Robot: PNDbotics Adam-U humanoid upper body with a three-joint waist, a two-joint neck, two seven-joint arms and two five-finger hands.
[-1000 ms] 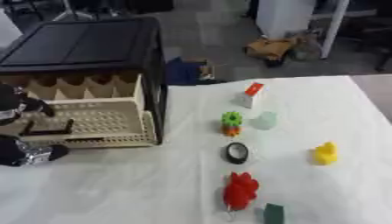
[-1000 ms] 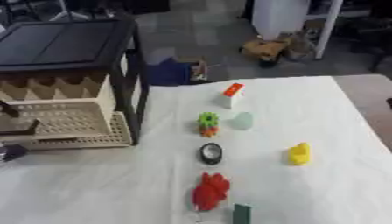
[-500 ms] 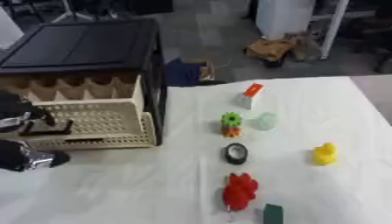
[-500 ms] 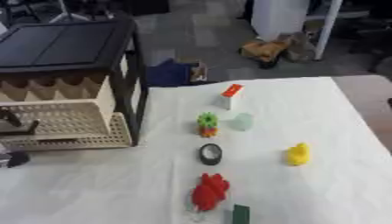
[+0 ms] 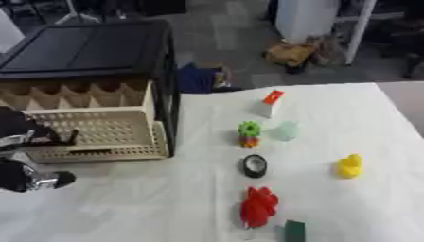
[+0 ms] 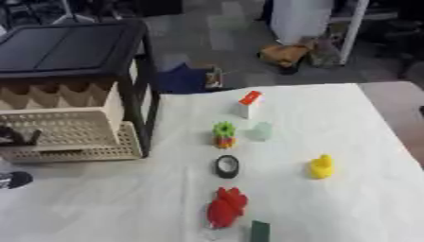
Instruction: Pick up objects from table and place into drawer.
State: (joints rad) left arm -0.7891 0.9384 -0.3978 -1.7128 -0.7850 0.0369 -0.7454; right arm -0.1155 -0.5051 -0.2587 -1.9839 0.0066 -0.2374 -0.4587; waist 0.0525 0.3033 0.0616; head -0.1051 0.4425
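From where I stand, the robot's left hand [image 5: 33, 137] is at the front of the pulled-out cream drawer [image 5: 99, 130], under the black cabinet [image 5: 83, 52] at the left of the worktop [image 5: 165, 203]. Its dark fingers look curled around the drawer's front edge or handle, though the blur makes it hard to be sure of the contact. The right hand shows at the left edge of both views.

All the things to be put away lie on the white cloth, well apart from the drawer, in a rough column to its right. Farthest back is a small white block with a red top [image 5: 269, 101]; nearer come a green gear on an orange base [image 5: 248, 133] and, just beside it, a pale green piece [image 5: 287, 131]. Then a black ring [image 5: 253, 165], a yellow duck [image 5: 350, 165] off to the right, a red lumpy toy [image 5: 258, 206] and a dark green block [image 5: 294, 230] at the near edge.

I judge the step in hand to be opening the drawer; nothing appears to be inside it yet. Next the hand must let go of the drawer and one hand must reach across to an object, likely the gear or the ring as the closest, and close on it from above.
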